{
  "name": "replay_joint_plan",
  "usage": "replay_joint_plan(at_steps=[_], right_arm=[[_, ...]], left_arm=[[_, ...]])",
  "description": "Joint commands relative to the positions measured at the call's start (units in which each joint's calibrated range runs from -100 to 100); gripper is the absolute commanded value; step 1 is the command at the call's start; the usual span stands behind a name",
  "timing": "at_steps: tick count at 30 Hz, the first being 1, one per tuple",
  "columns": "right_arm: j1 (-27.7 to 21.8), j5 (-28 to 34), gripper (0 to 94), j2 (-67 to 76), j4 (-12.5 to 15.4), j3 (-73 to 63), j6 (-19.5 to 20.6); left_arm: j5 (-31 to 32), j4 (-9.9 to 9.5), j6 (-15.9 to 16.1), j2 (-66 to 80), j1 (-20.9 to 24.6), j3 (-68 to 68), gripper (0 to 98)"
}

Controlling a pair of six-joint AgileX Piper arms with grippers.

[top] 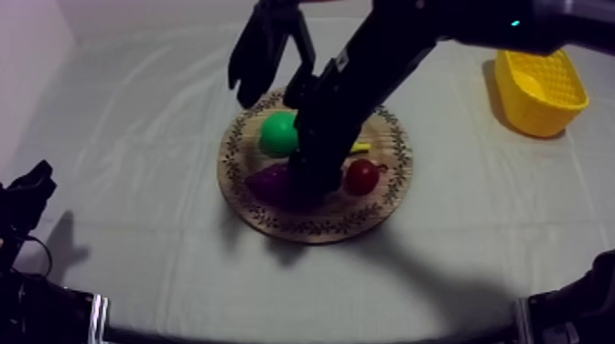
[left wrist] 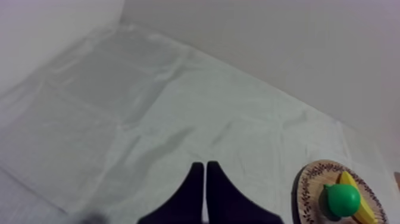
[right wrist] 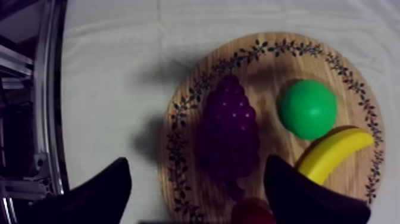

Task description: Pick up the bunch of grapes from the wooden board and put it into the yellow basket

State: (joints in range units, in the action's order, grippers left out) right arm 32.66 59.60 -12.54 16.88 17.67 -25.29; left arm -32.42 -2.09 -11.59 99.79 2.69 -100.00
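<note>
Right gripper (right wrist: 196,159), fingers spread, hangs over the purple bunch of grapes (right wrist: 229,128) on the round wooden board (right wrist: 184,119). Left gripper (left wrist: 204,165) sits pressed together.

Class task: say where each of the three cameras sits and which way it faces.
Top view: above the cloth, slanting down on the wooden board and yellow basket; right arm reaches in.
Left wrist view: on the left arm, facing across the cloth; shut fingers ahead.
Right wrist view: on the right arm, looking down on the grapes between open fingers.
Shared: all show board and round green fruit.

Grapes (right wrist: 229,128) on board (right wrist: 269,64) beside round green fruit (right wrist: 308,109)
</note>
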Motion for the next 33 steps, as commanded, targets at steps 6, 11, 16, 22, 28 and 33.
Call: replay_joint_plan(at_steps=[6, 11, 16, 22, 28, 33], right_arm=[[0.12, -2.20, 67.4, -9.36, -0.06, -2.48, -0.38], [-0.36, -2.78, 67.3, -14.73, -0.16, -5.87, -0.46], [-0.73, -3.20, 66.4, -18.58, -0.62, -8.28, -0.31], [-0.73, -3.67, 64.0, -21.80, -1.14, -10.29, -0.03], [-0.63, -3.78, 54.4, -23.03, -1.33, -11.09, -0.04], [-0.65, -3.45, 43.6, -22.97, -1.34, -11.09, -0.15]], left_arm=[[0.01, 0.01, -0.01, -0.05, 0.03, 0.00, 0.1], [0.01, 0.01, -0.01, -0.05, 0.03, 0.00, 0.1], [0.01, 0.01, -0.01, -0.05, 0.03, 0.00, 0.1], [0.01, 0.01, -0.01, -0.05, 0.03, 0.00, 0.1], [0.01, 0.01, -0.01, -0.05, 0.03, 0.00, 0.1], [0.01, 0.01, -0.01, -0.05, 0.03, 0.00, 0.1]])
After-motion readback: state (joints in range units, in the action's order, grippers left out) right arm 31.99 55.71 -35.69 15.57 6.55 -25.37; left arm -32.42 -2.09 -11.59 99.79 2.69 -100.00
